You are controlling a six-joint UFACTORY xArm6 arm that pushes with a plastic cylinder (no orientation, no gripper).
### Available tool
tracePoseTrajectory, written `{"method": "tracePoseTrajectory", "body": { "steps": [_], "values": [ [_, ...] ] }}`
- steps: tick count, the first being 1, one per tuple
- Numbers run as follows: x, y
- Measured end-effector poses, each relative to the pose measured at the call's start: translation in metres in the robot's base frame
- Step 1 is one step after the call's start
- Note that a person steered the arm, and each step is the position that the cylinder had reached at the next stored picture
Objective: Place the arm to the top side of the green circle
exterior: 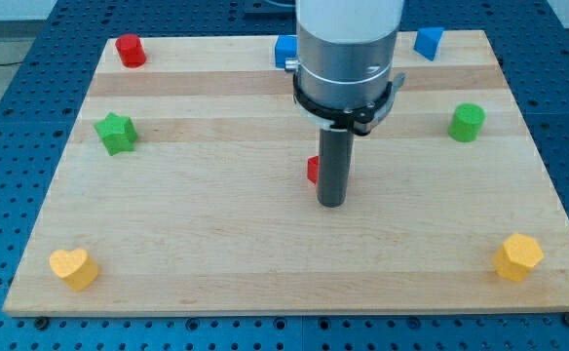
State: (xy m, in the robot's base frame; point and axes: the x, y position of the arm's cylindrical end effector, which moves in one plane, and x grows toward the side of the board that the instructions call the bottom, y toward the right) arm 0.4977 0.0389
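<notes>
Camera view, one frame.

- Wooden board (265,263) — pale planks on a blue perforated bench (31,39).
- Arm: a white and grey housing enters from the view's top, ending in a straight dark rod. My tip (331,204) stands near the board's middle. It is a plain rod with no jaws, so nothing parts, closes or clamps.
- Red block (312,170) — just at the rod's left, mostly hidden behind it; shape cannot be made out, nor whether rod and block touch.
- Green circle (467,122) — near the board's right edge, upper half, well apart from my tip, which lies to its left and lower in the view.
- Green star (116,133) — left side, upper half.
- Red cylinder (130,50) — top left corner.
- Blue block (285,51) — top edge, partly behind the arm housing.
- Second blue block (427,41) — top edge, right of the housing.
- Yellow heart (74,267) — bottom left corner.
- Yellow hexagon (517,256) — bottom right corner.
</notes>
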Motion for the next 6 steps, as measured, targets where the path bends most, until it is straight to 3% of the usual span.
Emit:
{"method": "tracePoseTrajectory", "body": {
  "steps": [1,3,5,6],
  "values": [
    [0.0,0.021],
    [-0.026,0.146],
    [-0.106,0.243],
    [-0.148,0.218]
  ]
}}
